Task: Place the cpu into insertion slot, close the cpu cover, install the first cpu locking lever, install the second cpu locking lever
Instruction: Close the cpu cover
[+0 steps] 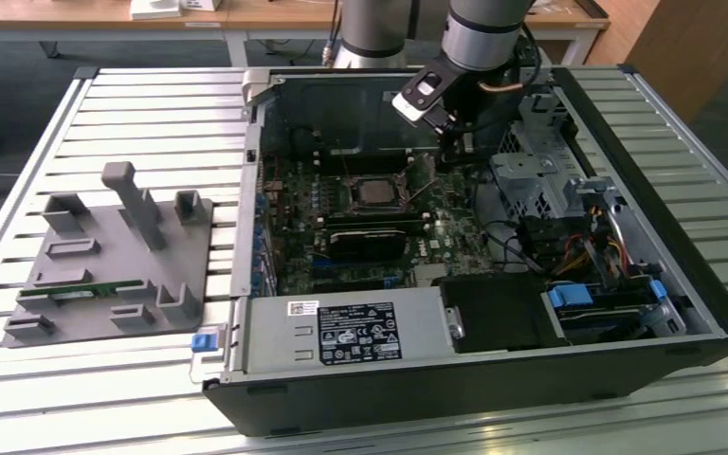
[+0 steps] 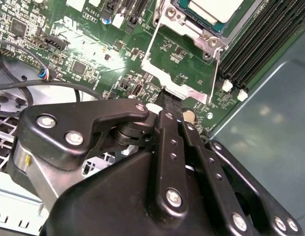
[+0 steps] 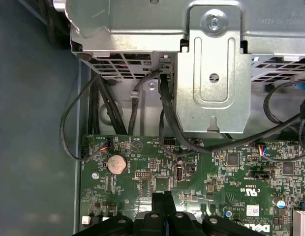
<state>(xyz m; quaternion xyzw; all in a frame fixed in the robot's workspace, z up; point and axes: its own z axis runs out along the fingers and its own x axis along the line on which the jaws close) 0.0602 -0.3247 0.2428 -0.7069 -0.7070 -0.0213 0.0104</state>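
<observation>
The cpu (image 2: pixel 216 9), silvery on top with a greenish edge, lies in the insertion slot (image 1: pixel 374 193) on the green motherboard. The cpu cover (image 2: pixel 188 91), a thin silvery frame, stands swung open off the slot, and the board shows through its window. A thin wire locking lever (image 2: pixel 215 73) runs along one side of the cover. My gripper (image 2: pixel 168 98) is shut with nothing between its fingers. Its tip sits at the cover's free edge. In the exterior view the gripper (image 1: pixel 447 159) hangs just to the right of the slot. The first wrist view shows the closed fingertips (image 3: pixel 161 201) over the board.
Long black memory slots (image 2: pixel 260 34) run beside the slot. A metal drive cage (image 3: pixel 211 69) and black cables (image 3: pixel 167 113) crowd the case's right side. The power supply (image 1: pixel 345 332) fills the front. A grey fixture (image 1: pixel 111 256) stands on the slatted table at the exterior view's left.
</observation>
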